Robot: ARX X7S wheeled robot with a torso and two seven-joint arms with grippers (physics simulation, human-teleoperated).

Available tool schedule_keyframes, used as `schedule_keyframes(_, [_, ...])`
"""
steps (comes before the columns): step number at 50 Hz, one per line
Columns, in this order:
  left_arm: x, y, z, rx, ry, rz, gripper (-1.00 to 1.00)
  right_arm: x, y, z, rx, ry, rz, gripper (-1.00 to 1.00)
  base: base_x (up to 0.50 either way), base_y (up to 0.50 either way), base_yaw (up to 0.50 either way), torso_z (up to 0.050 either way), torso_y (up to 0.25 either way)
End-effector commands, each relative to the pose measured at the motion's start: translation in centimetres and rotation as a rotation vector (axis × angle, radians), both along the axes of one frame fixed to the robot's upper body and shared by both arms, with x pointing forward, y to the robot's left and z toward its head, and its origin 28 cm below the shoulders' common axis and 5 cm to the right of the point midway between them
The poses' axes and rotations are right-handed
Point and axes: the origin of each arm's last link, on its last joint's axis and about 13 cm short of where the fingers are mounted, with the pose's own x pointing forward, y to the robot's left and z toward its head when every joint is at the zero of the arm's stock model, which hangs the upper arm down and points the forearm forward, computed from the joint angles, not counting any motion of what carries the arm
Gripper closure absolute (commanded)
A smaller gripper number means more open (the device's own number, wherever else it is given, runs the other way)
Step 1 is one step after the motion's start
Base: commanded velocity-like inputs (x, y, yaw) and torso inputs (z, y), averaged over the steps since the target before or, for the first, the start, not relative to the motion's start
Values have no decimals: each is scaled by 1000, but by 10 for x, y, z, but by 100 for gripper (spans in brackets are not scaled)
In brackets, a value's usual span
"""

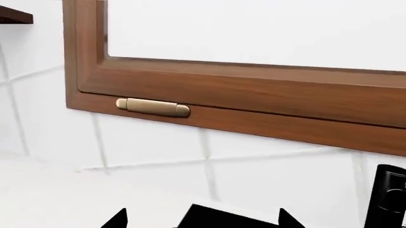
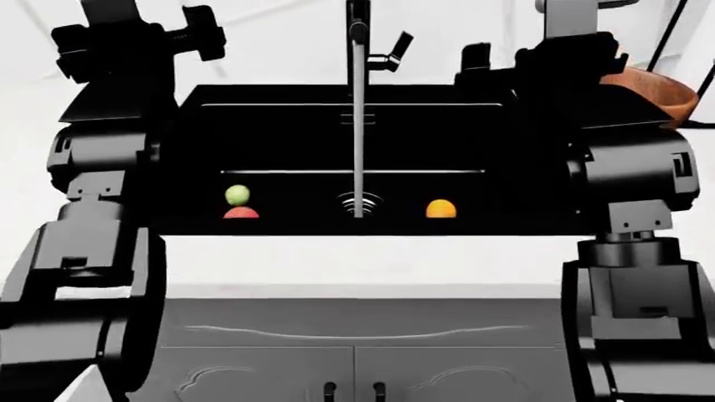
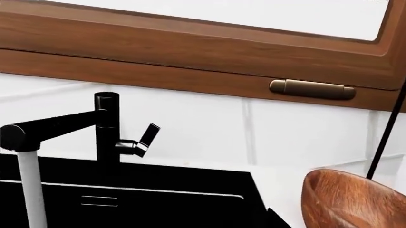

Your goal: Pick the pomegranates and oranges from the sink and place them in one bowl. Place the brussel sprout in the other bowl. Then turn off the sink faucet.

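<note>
While water runs in a pale stream from the spout of the sink faucet down to the round drain, three items lie on the floor of the black sink, all toward its near wall. A pale-green brussel sprout sits left of the drain, close to a red pomegranate just nearer the front edge; only the top of that fruit shows above the rim. An orange rests right of the drain, well apart from the other two.

Behind the sink, the faucet's short lever handle angles up and out from the black upright. A reddish-brown wooden bowl stands on the white table beside the sink's far right corner, partly hidden by the right arm; which of the two bowls it is cannot be told.

Both arms are raised at the sink's sides. Only dark tips of the left gripper's fingers show in its wrist view, facing the tiled wall and a wooden window frame with a brass latch; whether they are open or closed cannot be told. Nor can the right gripper's state be judged.
</note>
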Motion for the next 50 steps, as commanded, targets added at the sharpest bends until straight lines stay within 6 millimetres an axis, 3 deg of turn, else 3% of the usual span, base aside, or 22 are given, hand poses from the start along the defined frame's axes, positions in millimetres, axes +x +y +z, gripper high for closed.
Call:
schedule_keyframes(1, [6, 16, 8, -18, 35, 55, -100, 7, -2, 6, -6, 12, -20, -100, 500, 0, 0, 0, 0])
schedule_keyframes(50, [4, 19, -1, 31, 23, 52, -100, 3, -9, -12, 29, 67, -74, -100, 477, 48, 0, 0, 1])
